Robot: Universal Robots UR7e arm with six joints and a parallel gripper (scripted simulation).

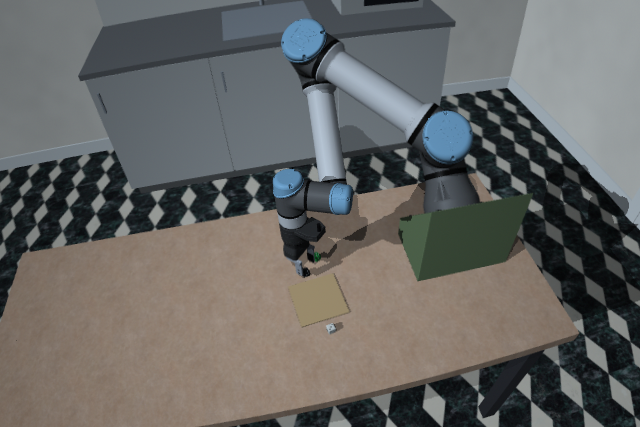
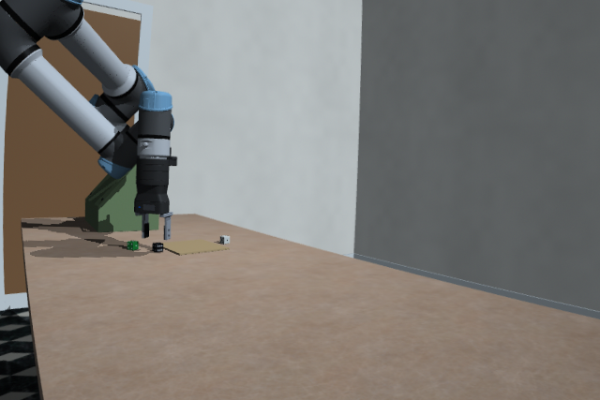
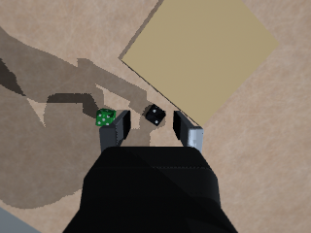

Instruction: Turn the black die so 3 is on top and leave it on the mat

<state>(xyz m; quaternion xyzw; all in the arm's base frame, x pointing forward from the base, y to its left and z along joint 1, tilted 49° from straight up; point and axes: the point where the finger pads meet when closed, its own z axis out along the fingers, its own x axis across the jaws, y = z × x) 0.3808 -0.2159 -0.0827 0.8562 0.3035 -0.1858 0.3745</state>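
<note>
A pale tan square mat, thin and flat (image 1: 318,300) (image 2: 196,246) (image 3: 200,55), is lying on a long table with a mottled pinkish-brown top (image 1: 170,324) (image 2: 309,318) (image 3: 262,170), and it is the nearest thing here to a container, a flat sheet with no walls. It is carrying no die. A small black cube-shaped die with white pips (image 2: 157,246) (image 3: 155,115), the one to be turned, is resting on the table just beside the mat, off its edge, and is showing two white pips on top in the wrist view. A small green die with white pips (image 1: 316,257) (image 2: 132,244) (image 3: 105,116) is sitting on the table near the black one, farther from the mat. A small white die with dark pips (image 1: 330,328) (image 2: 224,239) is resting on the table near another side of the mat. The black two-finger gripper with grey metal fingers (image 1: 305,264) (image 2: 156,230) is hanging above the table, pointing down, its fingers standing wide apart and holding nothing. In the wrist view the black die is appearing between the fingers, while the green die is showing just outside one of them.
</note>
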